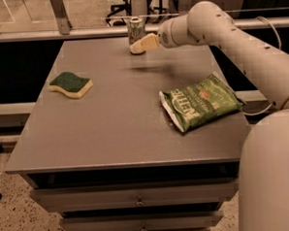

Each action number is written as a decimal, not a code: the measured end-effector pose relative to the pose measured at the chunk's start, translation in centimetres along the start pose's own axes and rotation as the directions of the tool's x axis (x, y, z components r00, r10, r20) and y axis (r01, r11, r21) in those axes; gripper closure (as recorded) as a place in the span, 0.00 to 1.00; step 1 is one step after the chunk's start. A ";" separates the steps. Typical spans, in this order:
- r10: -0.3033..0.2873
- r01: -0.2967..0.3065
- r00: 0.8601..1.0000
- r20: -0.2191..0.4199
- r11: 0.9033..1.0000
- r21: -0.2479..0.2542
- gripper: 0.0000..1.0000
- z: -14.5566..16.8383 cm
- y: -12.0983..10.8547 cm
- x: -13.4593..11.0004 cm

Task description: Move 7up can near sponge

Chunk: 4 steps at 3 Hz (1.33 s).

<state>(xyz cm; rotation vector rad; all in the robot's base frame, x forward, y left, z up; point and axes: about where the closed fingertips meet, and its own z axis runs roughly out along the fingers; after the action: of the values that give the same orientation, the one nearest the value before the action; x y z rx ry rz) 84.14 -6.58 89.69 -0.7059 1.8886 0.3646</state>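
The 7up can (135, 28), silver and green, stands upright at the far edge of the grey table (120, 123). My gripper (142, 44) reaches in from the right on the white arm (212, 26), and its pale fingertips are in front of the can's lower right side, still short of it, partly covering it. The sponge (71, 84), dark green on top with a pale yellow base, lies at the table's left side, well apart from the can and the gripper.
A green chip bag (201, 103) lies on the right part of the table. The table has drawers (139, 201) below its front edge. A railing and chair legs stand behind the table's far edge.
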 end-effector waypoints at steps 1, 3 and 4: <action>0.000 -0.001 1.000 0.029 1.000 0.018 0.00 2.5 -0.9 -0.8; 0.010 -0.010 0.998 0.059 1.000 -0.008 0.14 6.4 -1.1 -3.1; 0.025 -0.023 0.997 0.068 0.999 -0.026 0.38 6.9 -0.9 -3.6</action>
<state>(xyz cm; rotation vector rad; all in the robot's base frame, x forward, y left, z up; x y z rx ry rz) 90.75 -2.41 90.15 -0.6802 1.8318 0.4236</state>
